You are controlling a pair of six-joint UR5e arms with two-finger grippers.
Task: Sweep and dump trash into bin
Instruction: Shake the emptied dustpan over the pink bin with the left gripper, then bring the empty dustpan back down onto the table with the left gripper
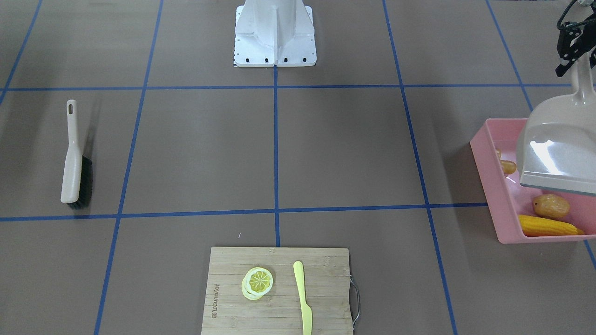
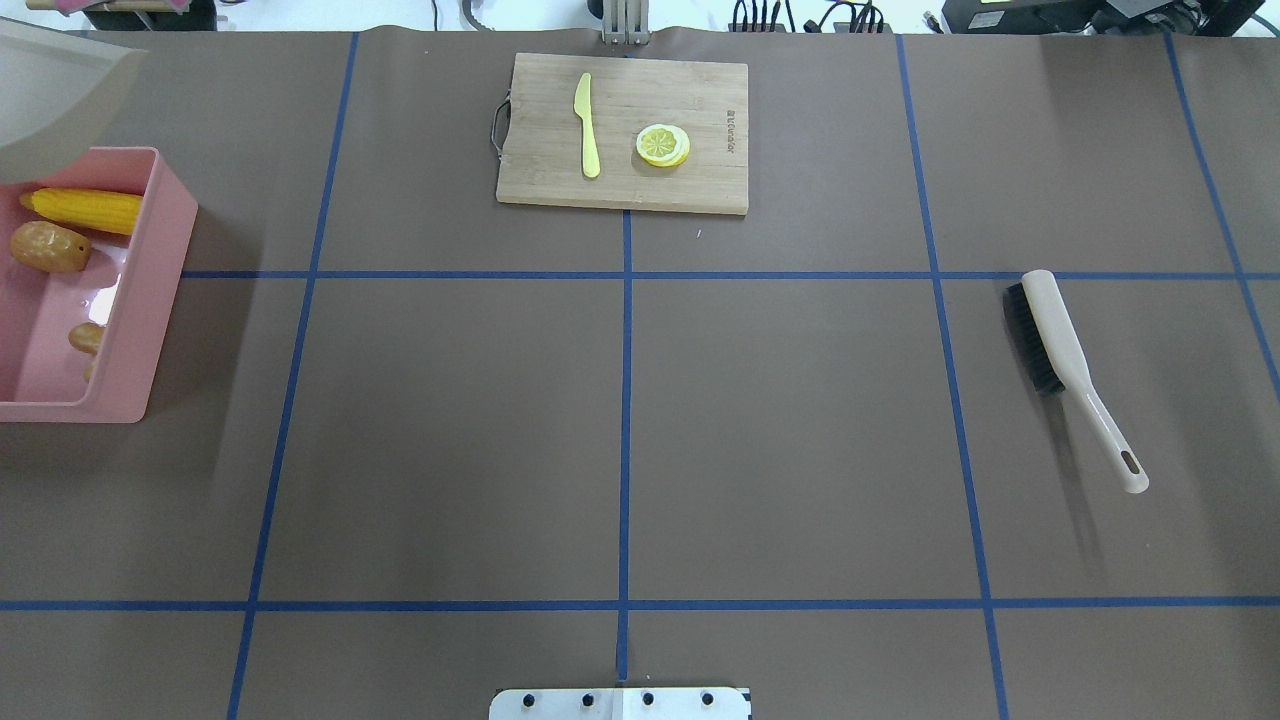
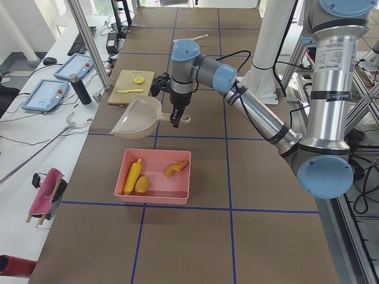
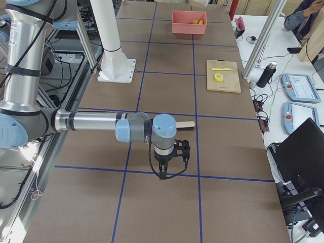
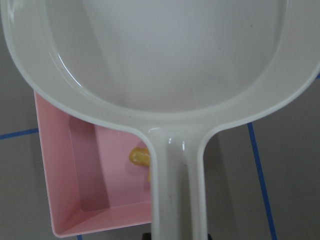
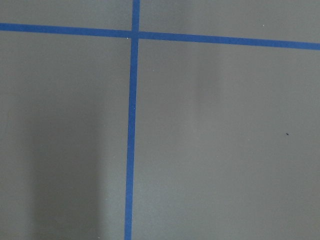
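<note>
The trash lies in the pink bin (image 1: 496,195): the yellow corn cob (image 1: 547,226), the brown potato (image 1: 551,206) and the tan ginger root (image 1: 507,166). The overhead view shows the same bin (image 2: 140,300) at the table's left edge with corn (image 2: 85,210), potato (image 2: 50,247) and ginger (image 2: 88,337). My left gripper (image 1: 572,63) is shut on the handle of a beige dustpan (image 1: 558,149), held above the bin's far end. The pan's scoop (image 5: 165,60) is empty. My right gripper (image 4: 163,176) hangs over bare table near the robot; it is open.
A beige brush (image 2: 1060,360) with black bristles lies on the table's right side. A wooden cutting board (image 2: 700,190) at the far middle carries a lemon slice (image 2: 662,145) and a pale yellow knife (image 2: 588,125). The robot's white base (image 1: 274,32) stands at the near middle.
</note>
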